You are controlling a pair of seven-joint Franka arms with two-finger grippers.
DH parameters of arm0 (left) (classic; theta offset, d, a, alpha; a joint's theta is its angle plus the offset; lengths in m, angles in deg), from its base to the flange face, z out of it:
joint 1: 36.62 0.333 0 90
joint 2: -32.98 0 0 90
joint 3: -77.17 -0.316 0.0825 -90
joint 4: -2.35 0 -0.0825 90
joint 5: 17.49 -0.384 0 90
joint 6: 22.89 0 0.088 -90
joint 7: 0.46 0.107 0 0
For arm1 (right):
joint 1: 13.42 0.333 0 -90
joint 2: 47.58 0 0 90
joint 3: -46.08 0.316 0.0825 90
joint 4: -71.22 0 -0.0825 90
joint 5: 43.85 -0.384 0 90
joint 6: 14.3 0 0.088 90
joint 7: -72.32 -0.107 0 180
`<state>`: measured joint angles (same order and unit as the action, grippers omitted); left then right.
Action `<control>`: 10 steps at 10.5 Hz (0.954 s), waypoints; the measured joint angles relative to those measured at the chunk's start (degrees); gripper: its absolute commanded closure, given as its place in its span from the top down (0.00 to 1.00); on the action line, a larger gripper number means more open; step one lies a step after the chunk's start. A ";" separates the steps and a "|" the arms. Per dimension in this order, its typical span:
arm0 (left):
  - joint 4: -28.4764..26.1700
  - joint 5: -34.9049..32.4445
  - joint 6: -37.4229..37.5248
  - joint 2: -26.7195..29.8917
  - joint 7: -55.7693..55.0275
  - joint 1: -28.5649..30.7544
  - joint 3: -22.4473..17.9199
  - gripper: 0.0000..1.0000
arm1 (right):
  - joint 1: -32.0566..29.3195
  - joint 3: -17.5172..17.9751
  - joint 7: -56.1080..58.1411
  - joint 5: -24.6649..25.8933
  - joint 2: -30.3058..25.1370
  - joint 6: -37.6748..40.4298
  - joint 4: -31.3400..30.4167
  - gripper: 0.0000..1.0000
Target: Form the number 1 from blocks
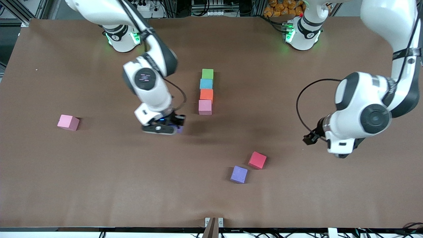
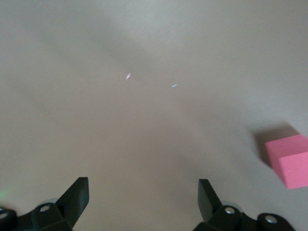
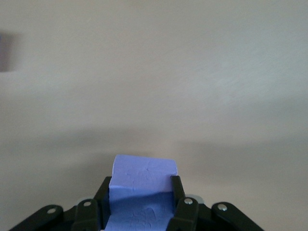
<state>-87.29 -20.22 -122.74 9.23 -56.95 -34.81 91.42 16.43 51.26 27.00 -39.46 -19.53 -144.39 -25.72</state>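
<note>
Four blocks form a straight column mid-table: green, light blue, orange and pink, the pink one nearest the front camera. My right gripper hangs well above the table beside the pink end, toward the right arm's end, shut on a purple block whose corner shows. A second pink block, a red block and another purple block lie loose. My left gripper is open over bare table, with the red block off to one side.
The brown table mat has wide bare stretches near the front camera and at both ends. The two arm bases stand along the edge farthest from the front camera.
</note>
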 measured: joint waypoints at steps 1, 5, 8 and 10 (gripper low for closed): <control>-5.47 2.00 -0.24 4.56 1.73 1.44 0.12 1.00 | 2.23 -0.17 -2.41 0.13 2.99 -0.09 2.79 0.00; -20.50 3.05 -2.17 20.29 5.61 1.41 1.87 1.00 | 5.82 -0.81 -4.26 0.15 9.20 -2.15 7.05 0.00; -19.83 3.80 -2.71 25.12 15.50 -2.76 -2.05 1.00 | 7.28 -0.85 -4.57 0.60 10.30 -2.16 7.17 0.00; -17.66 3.78 -3.04 26.40 22.73 -4.32 -2.87 1.00 | 8.40 -0.85 -4.60 1.49 11.06 -2.14 7.16 0.00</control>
<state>-104.95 -16.44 -125.78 35.62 -34.22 -39.14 88.55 24.83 50.41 22.40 -37.97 -8.46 -146.53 -18.56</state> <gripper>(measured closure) 0.000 0.480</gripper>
